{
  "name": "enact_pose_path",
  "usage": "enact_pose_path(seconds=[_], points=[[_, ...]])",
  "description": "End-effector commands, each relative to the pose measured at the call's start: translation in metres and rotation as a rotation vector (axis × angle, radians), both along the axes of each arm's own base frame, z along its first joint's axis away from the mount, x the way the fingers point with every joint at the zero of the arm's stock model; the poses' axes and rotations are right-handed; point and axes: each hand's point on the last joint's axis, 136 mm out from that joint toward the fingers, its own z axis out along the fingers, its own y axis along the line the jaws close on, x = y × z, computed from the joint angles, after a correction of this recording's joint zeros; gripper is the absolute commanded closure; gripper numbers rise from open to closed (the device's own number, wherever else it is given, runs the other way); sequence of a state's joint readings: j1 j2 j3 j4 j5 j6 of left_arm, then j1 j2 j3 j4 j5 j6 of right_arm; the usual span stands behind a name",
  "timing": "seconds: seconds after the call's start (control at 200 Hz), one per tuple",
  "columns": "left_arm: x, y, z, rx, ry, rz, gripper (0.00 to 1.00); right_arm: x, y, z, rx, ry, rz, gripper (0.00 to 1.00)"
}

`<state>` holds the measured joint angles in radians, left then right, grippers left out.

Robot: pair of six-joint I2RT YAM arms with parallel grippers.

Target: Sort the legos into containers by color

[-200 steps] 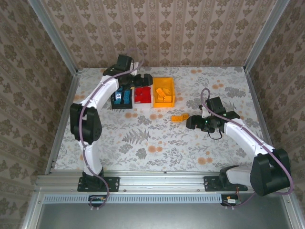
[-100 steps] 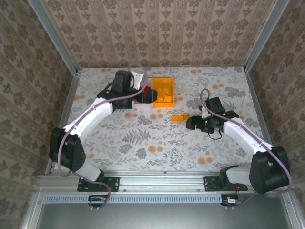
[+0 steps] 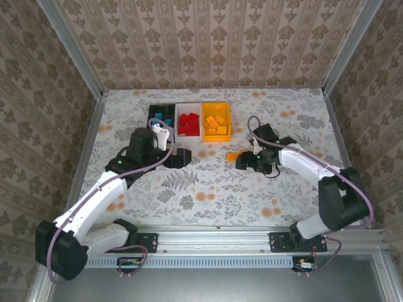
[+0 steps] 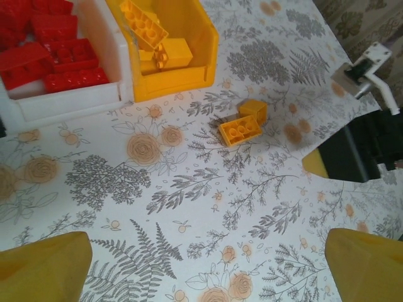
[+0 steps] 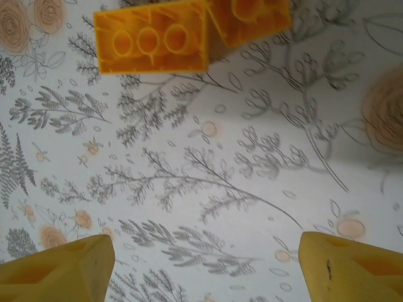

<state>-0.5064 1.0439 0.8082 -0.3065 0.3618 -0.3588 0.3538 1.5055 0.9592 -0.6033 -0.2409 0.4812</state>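
Pincer states first. Left pincer (image 3: 181,157): spread wide, nothing between the fingers. In the left wrist view its yellow fingertips (image 4: 44,267) sit at the two lower corners, with bare floral counter (image 4: 189,207) in the gap. Right pincer (image 3: 244,162): also spread and empty, its fingertips (image 5: 56,270) apart over the counter.

Loose pieces: two orange-yellow bricks (image 3: 233,154) lie on the counter, touching each other. They are just ahead of the right pincer and clear of its fingertips. The larger one (image 5: 151,44) shows three rings on its upturned face. From the left pincer, the same pair sits ahead and slightly to the right, well apart from it.

Bins stand in a row beyond both pincers, side walls touching:
- black bin (image 3: 151,117), ahead of the left pincer, holds blue bricks (image 3: 162,117).
- white bin (image 4: 69,104), ahead-left in the left wrist view, holds red bricks (image 4: 50,53).
- orange-yellow bin (image 4: 179,82), nearest the loose pair, holds orange-yellow pieces (image 4: 151,38).

Both pincers are above the counter surface, the left one higher; neither touches it.
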Motion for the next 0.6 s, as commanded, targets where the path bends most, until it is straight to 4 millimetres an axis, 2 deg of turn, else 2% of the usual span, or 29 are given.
enact_pose_path(seconds=[0.0,0.1,0.125,0.23,0.405,0.595], points=[[-0.006,0.014,-0.014,0.014,0.035,0.035,0.05,0.012,0.001,-0.003,-0.084,0.024,-0.019,0.22],[-0.011,0.017,-0.019,0.009,0.048,0.025,0.05,0.024,0.009,-0.005,-0.114,0.034,-0.002,0.23],[-0.007,0.026,-0.020,0.008,0.051,0.051,0.05,0.027,0.011,-0.005,-0.121,0.036,0.001,0.24],[-0.009,0.032,-0.021,0.004,0.057,0.055,0.05,0.036,0.020,-0.008,-0.152,0.055,0.021,0.24],[-0.010,0.039,-0.019,-0.005,0.046,0.061,0.05,0.044,0.032,-0.022,-0.202,0.089,0.041,0.25],[-0.011,0.041,-0.020,-0.004,0.050,0.057,0.04,0.049,0.037,-0.036,-0.256,0.107,0.037,0.24]])
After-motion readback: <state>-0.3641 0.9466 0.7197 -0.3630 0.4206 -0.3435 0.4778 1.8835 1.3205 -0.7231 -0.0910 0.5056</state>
